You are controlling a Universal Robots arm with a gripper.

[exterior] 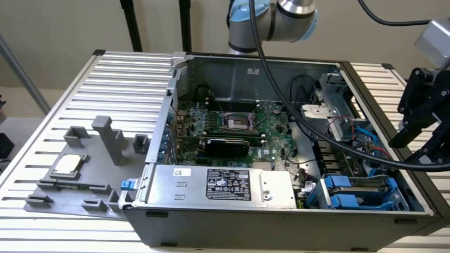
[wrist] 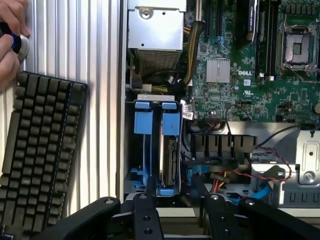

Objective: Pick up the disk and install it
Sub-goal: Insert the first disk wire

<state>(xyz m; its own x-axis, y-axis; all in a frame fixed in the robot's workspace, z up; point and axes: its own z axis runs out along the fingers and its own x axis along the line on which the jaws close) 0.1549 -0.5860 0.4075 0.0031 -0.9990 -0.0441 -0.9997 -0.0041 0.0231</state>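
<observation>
Gripper (wrist: 174,189) released, fingers (wrist: 150,192) spread, nothing between them. In exterior view you see it (exterior: 411,147) hanging above case (exterior: 281,226) at that view's right, clear of everything. Disk (wrist: 171,160) stands on edge in drive cage (wrist: 155,102) in case corner, blue rails either side. Next to cage: power supply (wrist: 155,30), then motherboard (wrist: 240,75). Outside case, keyboard (wrist: 40,150) lies on slatted tabletop (wrist: 95,50); person's hand (wrist: 9,37) near one end of keyboard.
</observation>
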